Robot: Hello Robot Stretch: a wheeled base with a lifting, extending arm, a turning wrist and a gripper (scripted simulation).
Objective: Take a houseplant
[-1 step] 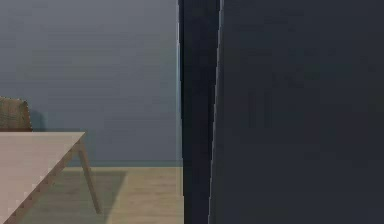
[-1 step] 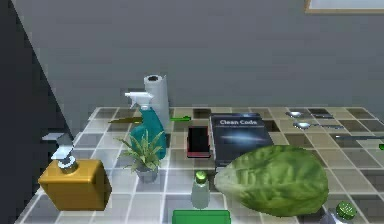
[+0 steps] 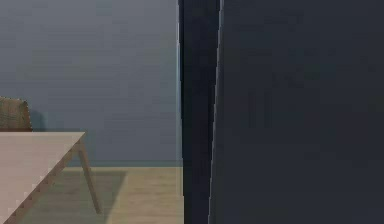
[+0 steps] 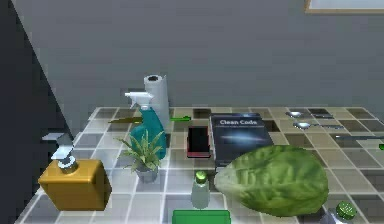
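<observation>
**Forward view.** Dim, even light. The wall [image 3: 90, 70] is flatly lit. The dark panel [image 3: 290, 110] at right takes almost no light, save a pale line down its left edge. The table [image 3: 35, 165] top is the brightest surface, and a soft shadow lies on the floor [image 3: 140, 195] beneath it.

**Arm side view.** Brighter, diffuse light from above. The counter [image 4: 330, 150] shows small glints at far right. The plant [image 4: 143, 150] is evenly lit.

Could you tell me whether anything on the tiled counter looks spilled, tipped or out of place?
Nothing looks spilled or tipped: the houseplant, spray bottle, paper towel roll and soap dispenser all stand upright. Only the head of lettuce lying bare on the counter seems mildly odd.
</observation>
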